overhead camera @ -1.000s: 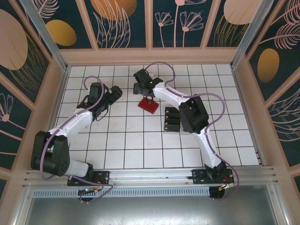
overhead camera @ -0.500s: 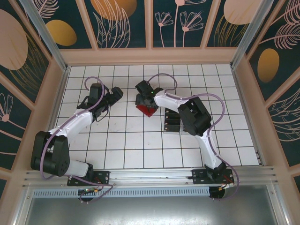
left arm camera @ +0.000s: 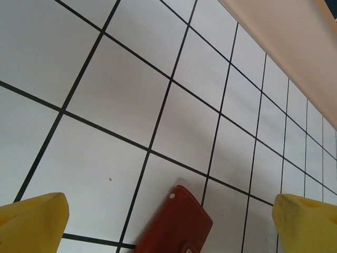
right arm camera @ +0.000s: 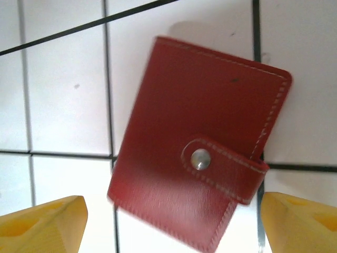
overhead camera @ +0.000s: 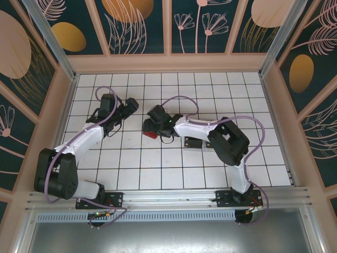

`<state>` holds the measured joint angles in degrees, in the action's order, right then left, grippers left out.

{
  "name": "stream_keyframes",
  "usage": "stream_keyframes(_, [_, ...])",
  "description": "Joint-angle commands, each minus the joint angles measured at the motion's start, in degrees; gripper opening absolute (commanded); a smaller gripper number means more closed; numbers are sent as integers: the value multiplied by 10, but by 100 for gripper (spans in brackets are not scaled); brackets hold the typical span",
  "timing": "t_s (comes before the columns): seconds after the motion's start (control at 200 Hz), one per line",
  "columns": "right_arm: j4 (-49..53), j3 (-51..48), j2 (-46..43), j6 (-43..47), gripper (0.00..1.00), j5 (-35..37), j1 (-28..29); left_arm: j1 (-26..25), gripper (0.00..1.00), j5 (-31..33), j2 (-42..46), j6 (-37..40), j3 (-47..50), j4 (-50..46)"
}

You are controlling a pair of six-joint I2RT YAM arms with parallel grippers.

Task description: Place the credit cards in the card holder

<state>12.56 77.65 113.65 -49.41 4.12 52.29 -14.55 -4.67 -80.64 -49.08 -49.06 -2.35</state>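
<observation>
My right gripper [right arm camera: 171, 224] has slid back toward me, its jaws wide open over the flat, stitched red leather card holder [right arm camera: 195, 137], now mid-tabletop, and my left gripper [left arm camera: 169, 221] is wide open too.

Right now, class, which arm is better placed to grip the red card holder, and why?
Right. The right claw, open, is directly over the card holder and straddles it. The left claw, also open, stands off to the side.
</observation>
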Motion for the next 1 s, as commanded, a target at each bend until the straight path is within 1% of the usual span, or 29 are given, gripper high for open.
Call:
stream_keyframes(0.0, [-7,-23,-41,-9,85,43,-1,4,99,-14,19,21,14,11])
stream_keyframes(0.095, [23,-20,-38,9,86,70,-2,4,99,-22,22,33,22,10])
stream_keyframes(0.19, [27,-25,-33,17,85,76,-5,4,99,-31,18,40,32,14])
stream_keyframes(0.325, [-14,-51,-36,16,81,49,-18,4,99,-76,2,53,42,34])
stream_keyframes(0.41, [-39,-66,-40,12,75,33,-26,4,99,-104,-9,64,44,46])
stream_keyframes(0.576, [-73,-78,-35,11,69,11,-38,4,99,-127,-29,70,43,58])
stream_keyframes(0.721, [-103,-84,-26,6,66,-15,-50,4,99,-136,-46,65,48,66])
stream_keyframes(0.851, [-127,-86,-13,-3,62,-30,-56,4,99,-135,-51,67,51,67])
stream_keyframes(0.996, [-136,-80,4,-9,58,-56,-58,4,99,-134,-53,70,50,64])
